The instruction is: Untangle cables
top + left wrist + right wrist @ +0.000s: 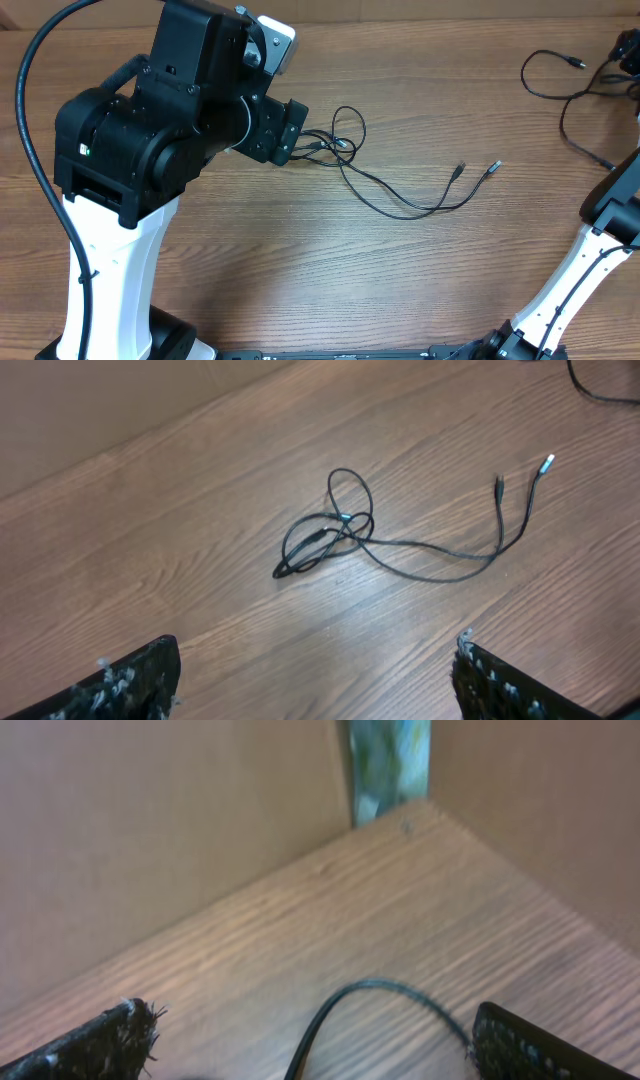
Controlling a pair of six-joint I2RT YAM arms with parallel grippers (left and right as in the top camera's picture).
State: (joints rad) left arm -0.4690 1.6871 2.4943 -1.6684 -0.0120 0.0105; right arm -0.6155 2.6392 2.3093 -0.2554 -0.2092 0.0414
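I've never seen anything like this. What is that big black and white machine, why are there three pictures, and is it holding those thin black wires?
These are two robot arms at a wooden table. The top picture looks down from above; the bulky left arm fills its left side. The other two pictures come from small cameras on each arm's wrist, so each one shows its own dark fingers at the bottom corners. A tangled cable lies loose on the table with two plug ends spread out; the left fingers are open above it, holding nothing. Another cable lies near the right arm, whose open fingers also hold nothing.
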